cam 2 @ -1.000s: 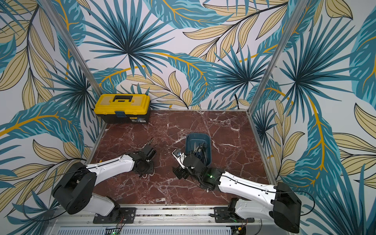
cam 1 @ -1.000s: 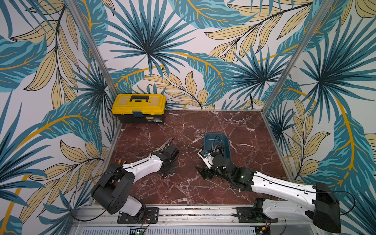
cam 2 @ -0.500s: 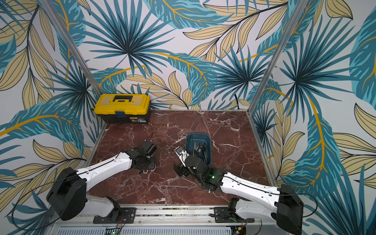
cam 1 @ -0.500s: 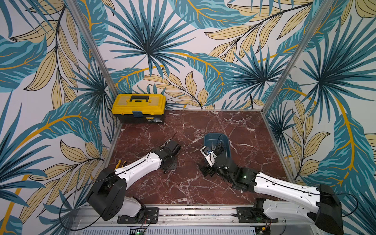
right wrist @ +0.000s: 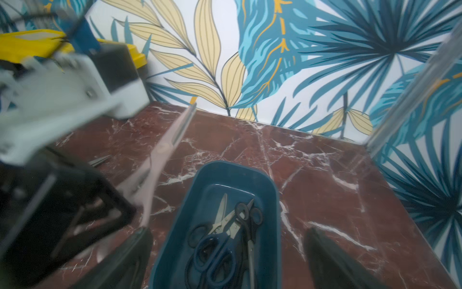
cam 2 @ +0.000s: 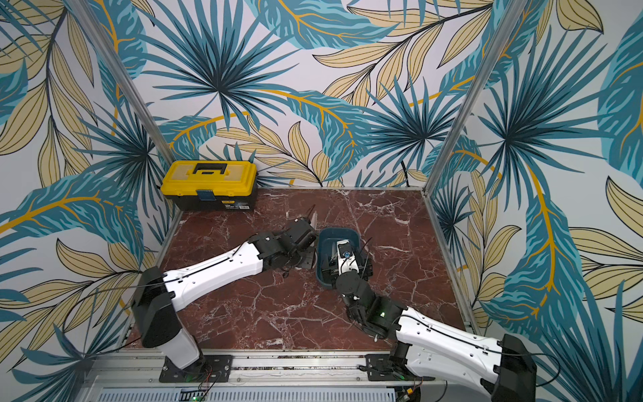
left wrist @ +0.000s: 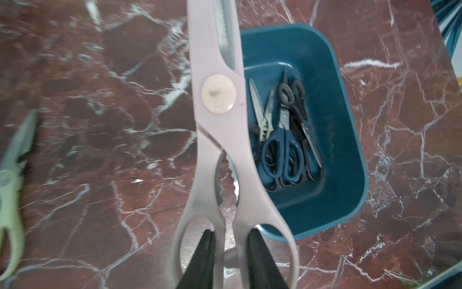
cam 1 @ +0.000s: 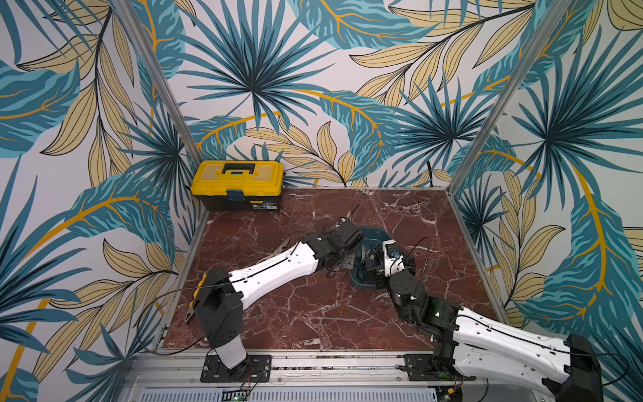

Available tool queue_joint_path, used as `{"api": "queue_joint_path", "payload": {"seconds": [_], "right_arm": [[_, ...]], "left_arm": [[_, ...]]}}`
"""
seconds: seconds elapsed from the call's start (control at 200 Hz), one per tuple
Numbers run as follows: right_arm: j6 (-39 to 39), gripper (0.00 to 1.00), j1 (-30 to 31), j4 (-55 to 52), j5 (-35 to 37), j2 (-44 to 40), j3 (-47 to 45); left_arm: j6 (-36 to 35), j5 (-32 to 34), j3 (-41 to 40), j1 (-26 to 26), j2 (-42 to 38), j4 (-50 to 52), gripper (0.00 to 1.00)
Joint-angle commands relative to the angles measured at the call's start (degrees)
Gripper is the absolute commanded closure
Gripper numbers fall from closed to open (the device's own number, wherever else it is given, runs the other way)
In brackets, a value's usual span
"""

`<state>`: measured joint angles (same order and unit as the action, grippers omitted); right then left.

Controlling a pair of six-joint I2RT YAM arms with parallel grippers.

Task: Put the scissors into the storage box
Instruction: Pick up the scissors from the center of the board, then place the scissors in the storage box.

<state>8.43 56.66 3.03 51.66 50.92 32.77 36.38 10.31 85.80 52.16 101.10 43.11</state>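
Note:
My left gripper (left wrist: 231,231) is shut on the pale pink scissors (left wrist: 220,105), its fingers inside the handle loops. They hang above the table beside the storage box (left wrist: 350,125), blades pointing to the back wall (cam 1: 353,211). The teal box (cam 1: 372,232) holds blue-handled scissors (right wrist: 215,252) and several black-handled pairs (left wrist: 292,92). My right gripper (right wrist: 228,232) stands open over the box's near end, a finger on each side. Pale green-handled scissors (left wrist: 10,195) lie on the marble, partly under the left arm (cam 1: 283,245).
A yellow-lidded black toolbox (cam 1: 238,184) stands in the back left corner. Yellow-handled pliers (cam 1: 196,296) lie at the left edge by the left arm's base. Patterned walls close in the marble floor (cam 1: 313,313) on three sides.
My left arm has carried the pink scissors up and right, to the box's left side. My right gripper has moved back over the box and opened wider.

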Motion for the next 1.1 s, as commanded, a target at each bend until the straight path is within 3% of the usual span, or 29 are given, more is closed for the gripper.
{"api": "queue_joint_path", "payload": {"seconds": [0.0,0.17,0.321,0.576,0.747,0.977,1.097], "right_arm": [[5.5,0.0,-0.1,-3.7,7.2,-4.3,-2.8],[8.0,0.0,-0.1,-5.6,8.9,-10.1,-6.1],[5.3,0.0,-0.1,-4.2,9.0,-11.2,-6.6],[2.9,0.0,-0.2,-2.9,8.9,-8.8,-5.0],[4.0,0.0,-0.2,-3.3,7.8,-7.8,-5.2],[3.6,0.0,-0.2,-4.2,8.9,-10.3,-5.0],[1.2,0.0,-0.2,0.3,7.0,-11.0,-6.4]], "left_arm": [[0.2,-3.1,4.4,0.6,5.9,-3.8,0.83],[2.1,-5.9,11.4,1.2,15.2,-5.4,0.81],[2.8,-8.8,17.2,1.2,21.1,-5.6,0.8],[3.9,-10.4,21.0,1.1,24.2,-5.3,0.77],[3.6,-9.7,19.8,1.1,22.1,-6.4,0.51],[2.2,-4.7,11.7,0.7,10.2,-13.7,0.47],[0.2,-2.4,7.5,-1.4,4.4,-13.9,0.47]]}}
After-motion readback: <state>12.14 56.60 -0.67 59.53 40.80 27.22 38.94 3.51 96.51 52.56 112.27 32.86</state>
